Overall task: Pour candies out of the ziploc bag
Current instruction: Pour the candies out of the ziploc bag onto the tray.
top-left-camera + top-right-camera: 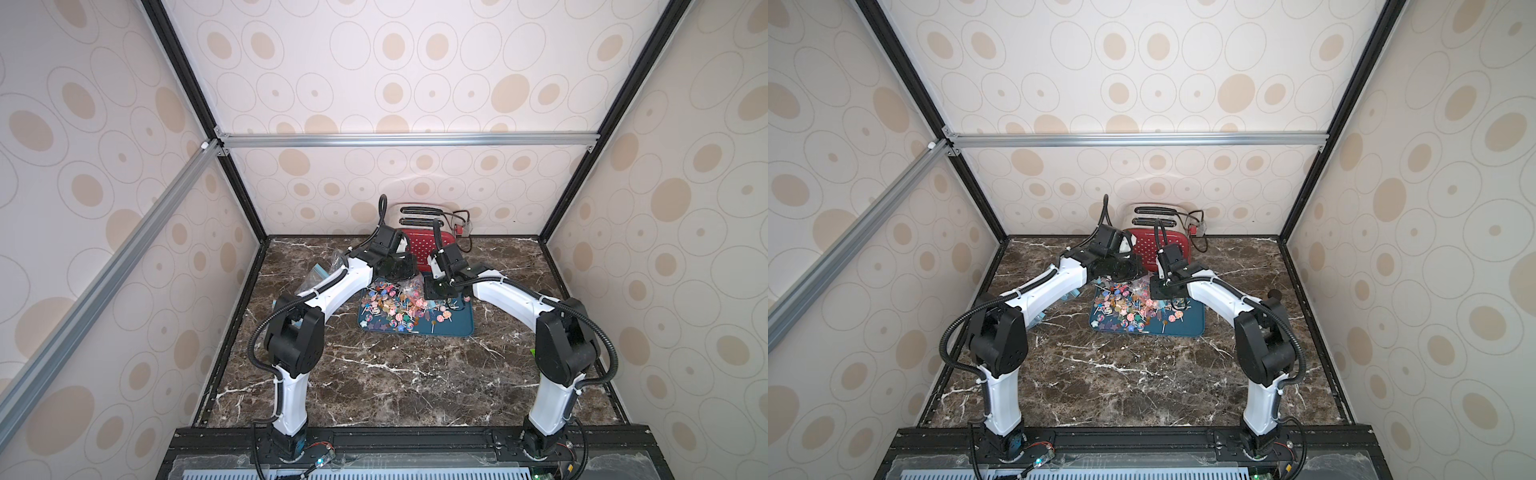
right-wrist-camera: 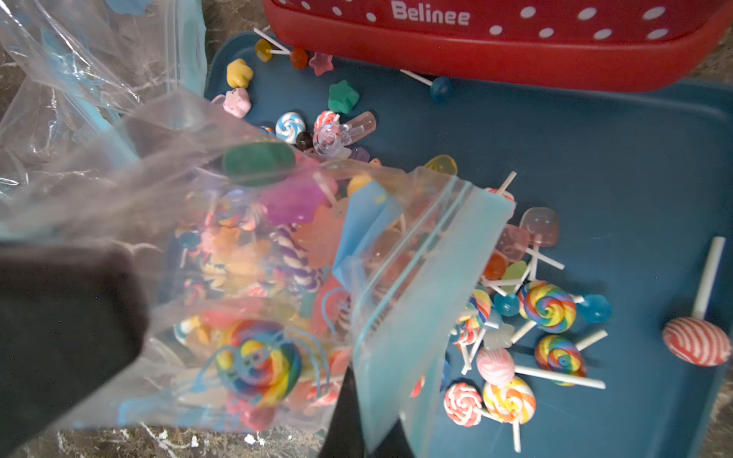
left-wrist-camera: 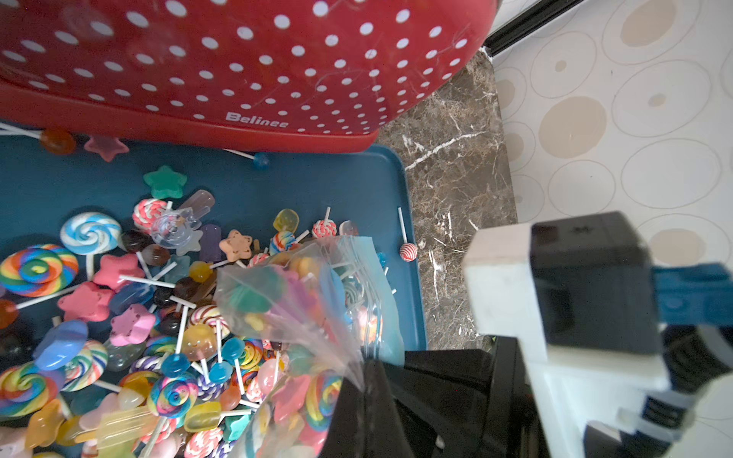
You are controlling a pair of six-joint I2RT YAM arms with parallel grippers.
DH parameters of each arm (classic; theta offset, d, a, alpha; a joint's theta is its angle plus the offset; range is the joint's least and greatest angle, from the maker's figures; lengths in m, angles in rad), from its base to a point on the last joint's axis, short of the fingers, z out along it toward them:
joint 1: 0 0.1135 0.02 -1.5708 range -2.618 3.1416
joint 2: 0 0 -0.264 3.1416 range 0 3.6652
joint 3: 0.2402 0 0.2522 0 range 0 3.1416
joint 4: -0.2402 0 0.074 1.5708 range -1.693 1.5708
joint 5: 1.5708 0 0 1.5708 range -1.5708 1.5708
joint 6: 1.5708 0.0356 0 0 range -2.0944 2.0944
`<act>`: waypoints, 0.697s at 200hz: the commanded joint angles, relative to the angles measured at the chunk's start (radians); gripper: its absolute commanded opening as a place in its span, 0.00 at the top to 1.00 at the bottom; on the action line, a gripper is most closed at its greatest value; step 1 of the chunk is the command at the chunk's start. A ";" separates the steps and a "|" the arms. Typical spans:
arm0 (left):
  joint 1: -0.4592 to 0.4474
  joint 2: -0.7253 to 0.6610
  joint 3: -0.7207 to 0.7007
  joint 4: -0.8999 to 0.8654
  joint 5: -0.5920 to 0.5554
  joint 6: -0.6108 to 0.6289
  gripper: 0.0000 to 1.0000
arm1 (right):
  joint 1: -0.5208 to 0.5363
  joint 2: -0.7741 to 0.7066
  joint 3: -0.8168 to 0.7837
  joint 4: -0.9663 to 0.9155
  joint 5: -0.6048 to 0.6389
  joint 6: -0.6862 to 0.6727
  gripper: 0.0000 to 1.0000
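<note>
Bag tipped over the tray: the left gripper (image 3: 369,392) and right gripper (image 1: 439,287) are both pinched fully shut on the clear film of the ziploc bag (image 2: 277,257). They hold it mouth-down above a blue tray (image 2: 595,158) just in front of a red polka-dot toaster (image 3: 238,59). Most candies (image 3: 119,297) lie heaped across the tray's left and middle, and a handful sit inside the bag. The blue zip strip looks folded across the mouth and could trap those. A hard shake might send lollipops over the right rim, where one striped lollipop (image 3: 408,251) lies.
</note>
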 commanded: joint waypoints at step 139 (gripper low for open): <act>0.006 0.086 0.239 -0.242 -0.031 0.136 1.00 | -0.009 -0.033 -0.045 0.010 0.031 0.078 0.79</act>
